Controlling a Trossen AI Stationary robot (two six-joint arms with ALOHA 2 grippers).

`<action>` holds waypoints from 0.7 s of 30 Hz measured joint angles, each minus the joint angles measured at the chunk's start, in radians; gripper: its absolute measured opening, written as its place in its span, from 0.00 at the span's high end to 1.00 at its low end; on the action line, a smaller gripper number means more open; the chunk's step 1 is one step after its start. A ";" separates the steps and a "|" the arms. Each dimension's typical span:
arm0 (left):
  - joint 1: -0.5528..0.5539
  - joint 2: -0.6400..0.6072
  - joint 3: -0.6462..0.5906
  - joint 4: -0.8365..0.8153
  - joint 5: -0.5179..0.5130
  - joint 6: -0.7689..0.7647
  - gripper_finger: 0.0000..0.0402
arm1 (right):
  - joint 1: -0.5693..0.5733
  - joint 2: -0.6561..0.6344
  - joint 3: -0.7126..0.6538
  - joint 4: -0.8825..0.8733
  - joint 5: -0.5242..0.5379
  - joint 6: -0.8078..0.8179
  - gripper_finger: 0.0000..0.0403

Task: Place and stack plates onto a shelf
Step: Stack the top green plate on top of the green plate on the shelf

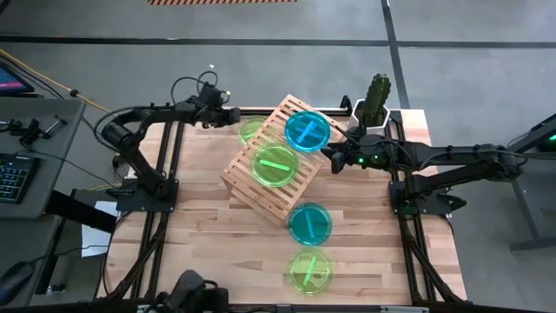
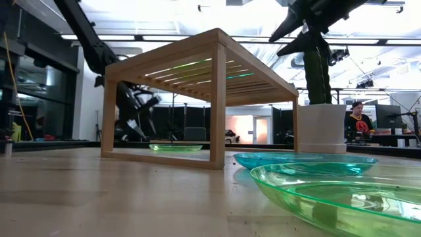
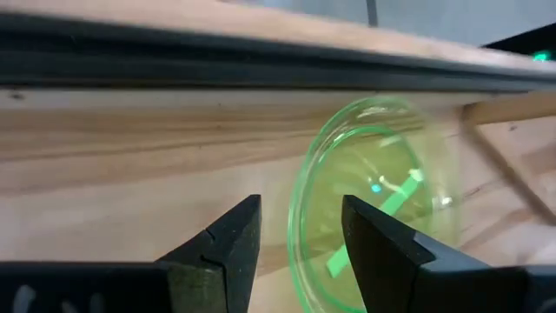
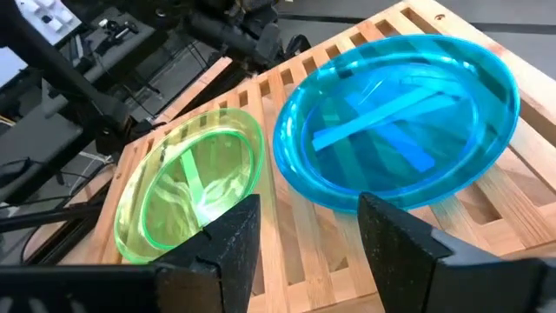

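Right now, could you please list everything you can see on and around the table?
Shelf: one, light wood, mid-table.
Plates on shelf: three, two stacked teal and one green.
Plate by shelf's far-left corner: one, green, on table.
Plates on near table: two, teal and green.
Cactus: one, green, white pot, far-right corner.
Keyboard: one, dark, side desk left.
Left gripper: open, at the far-left plate.
Right gripper: open, by shelf's right edge.
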 joint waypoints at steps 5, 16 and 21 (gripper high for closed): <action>-0.001 0.094 0.018 -0.002 0.021 -0.028 0.62 | 0.000 0.003 0.000 0.001 0.000 -0.010 0.56; -0.014 0.134 0.036 0.042 0.073 -0.044 0.63 | 0.000 0.003 0.000 -0.002 -0.002 -0.013 0.56; -0.027 0.137 0.037 0.014 0.056 -0.001 0.70 | 0.000 0.003 0.000 -0.002 -0.002 -0.013 0.56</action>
